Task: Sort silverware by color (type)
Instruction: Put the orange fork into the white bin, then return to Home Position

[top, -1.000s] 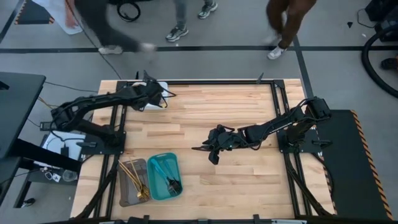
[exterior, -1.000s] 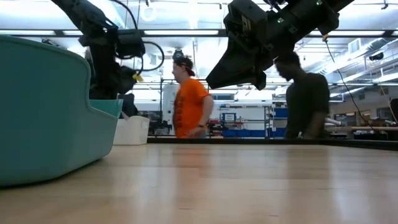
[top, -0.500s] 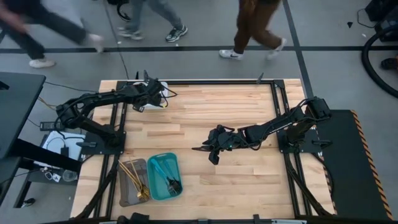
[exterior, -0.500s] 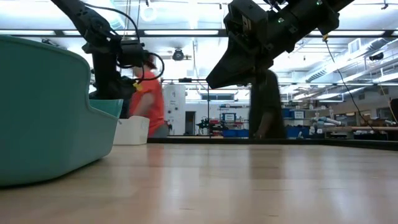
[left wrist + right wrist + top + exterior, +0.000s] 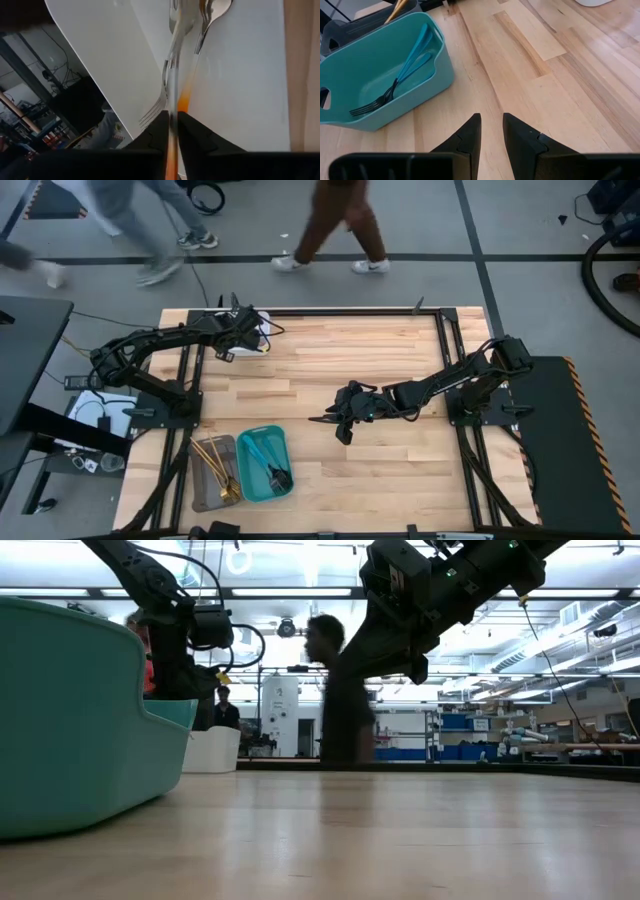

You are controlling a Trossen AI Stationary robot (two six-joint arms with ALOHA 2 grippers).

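My left gripper [image 5: 252,338] hangs over the white tray [image 5: 257,323] at the table's far left, with a slim orange utensil [image 5: 181,102] between its fingers. The utensil shows only as a blurred streak. A silver fork [image 5: 154,109] and a silver spoon [image 5: 214,11] lie on the tray's floor. My right gripper [image 5: 336,423] hovers open above the middle of the table with nothing between its fingers [image 5: 470,132]. Near the front left, a grey tray [image 5: 205,480] holds gold pieces. Beside it a teal tray [image 5: 262,442] holds teal-handled pieces [image 5: 415,50] with black heads. My left gripper has the orange utensil's shaft [image 5: 173,137] between its two fingers, which stand narrowly apart on either side of it. The fingers slant down from the near left over the tray, and the utensil runs on past their tips. The streak is too smeared to tell which end it is.
Bare wooden tabletop [image 5: 380,360] spreads between the two arms and to the right of the teal tray. People walk past on the floor beyond the table's far edge [image 5: 330,225]. In the low view the teal tray's wall [image 5: 70,720] fills the left side.
My left gripper has tipped and sunk a little over the white tray, still with the orange utensil at its fingers. My right arm has kept still. People have walked across behind the table.
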